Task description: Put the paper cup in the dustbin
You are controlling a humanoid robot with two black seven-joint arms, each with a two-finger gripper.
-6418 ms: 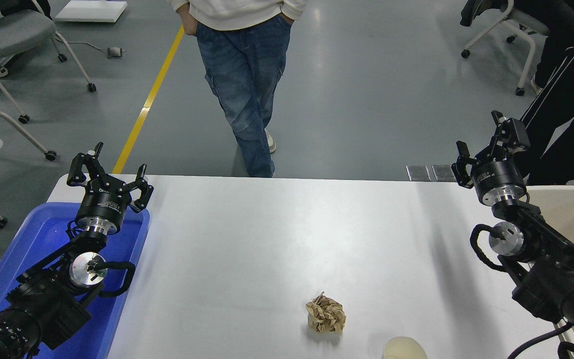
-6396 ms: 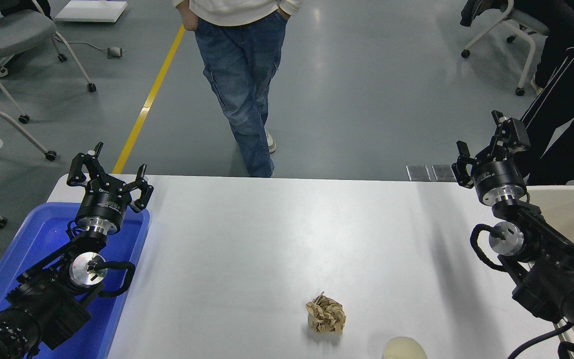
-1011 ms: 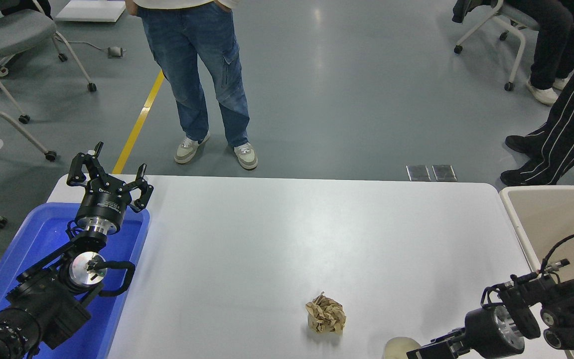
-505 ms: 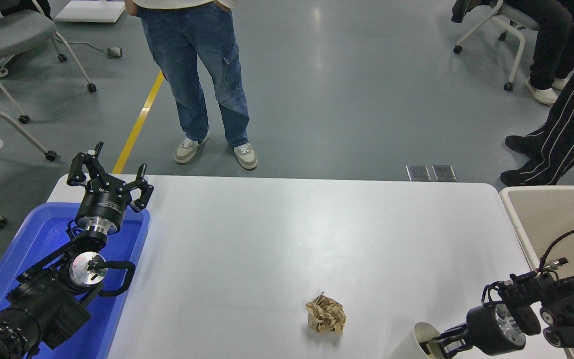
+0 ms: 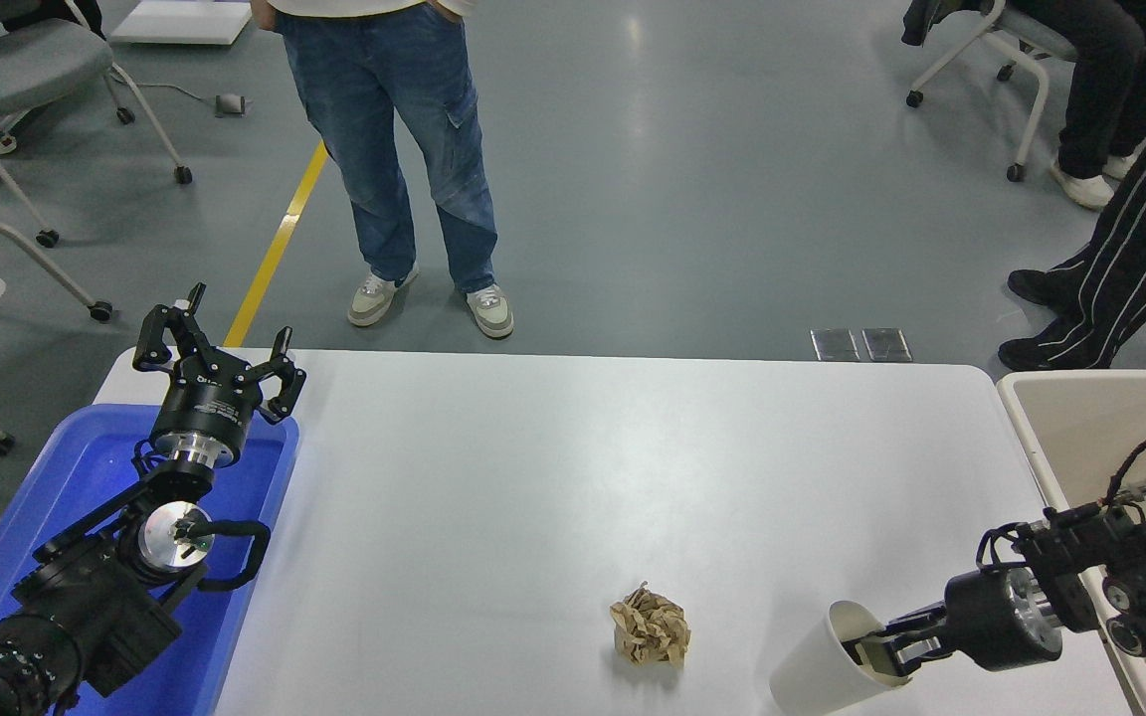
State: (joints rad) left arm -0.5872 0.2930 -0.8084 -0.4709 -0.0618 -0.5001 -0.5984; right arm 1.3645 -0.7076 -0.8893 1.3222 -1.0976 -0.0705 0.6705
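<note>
I see my right gripper (image 5: 881,651) pinching the rim of the tilted paper cup (image 5: 825,668) near the dustbin (image 5: 1031,438), while my left gripper (image 5: 215,348) sits spread over the blue tub (image 5: 36,507)

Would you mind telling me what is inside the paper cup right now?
One finger of the right pincer reaches into the mouth of the paper cup, gripping its rim. The cup is tilted, so its deeper interior is hidden and any contents cannot be seen.

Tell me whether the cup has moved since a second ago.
Yes. The cup, gripped at its rim by the right gripper, has tilted and shifted right and up in the picture, farther from the paper ball and toward the dustbin.
</note>
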